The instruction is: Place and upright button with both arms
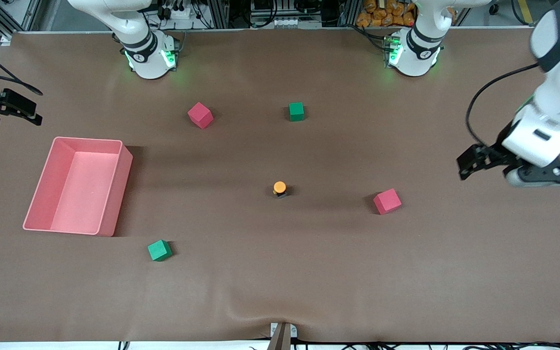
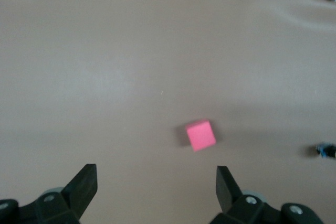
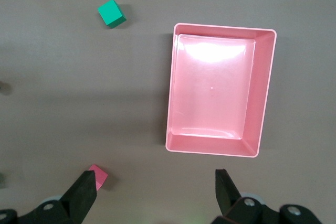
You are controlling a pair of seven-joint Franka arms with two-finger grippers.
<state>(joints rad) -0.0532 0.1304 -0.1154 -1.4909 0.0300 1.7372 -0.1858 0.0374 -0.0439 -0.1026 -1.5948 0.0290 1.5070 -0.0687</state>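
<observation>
No legible writing; button (image 1: 280, 187) upright.

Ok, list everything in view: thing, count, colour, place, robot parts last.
button: one, orange cap on dark body, upright mid-table.
red cubes: two; one nearer the robots' bases, one beside the button toward the left arm's end.
green cubes: two; one near the bases, one nearest the front camera.
bin: one, pink, empty, toward the right arm's end.
table: one, brown cover.
left gripper: open, over the left arm's end.
right gripper: open, over the bin's end.
</observation>
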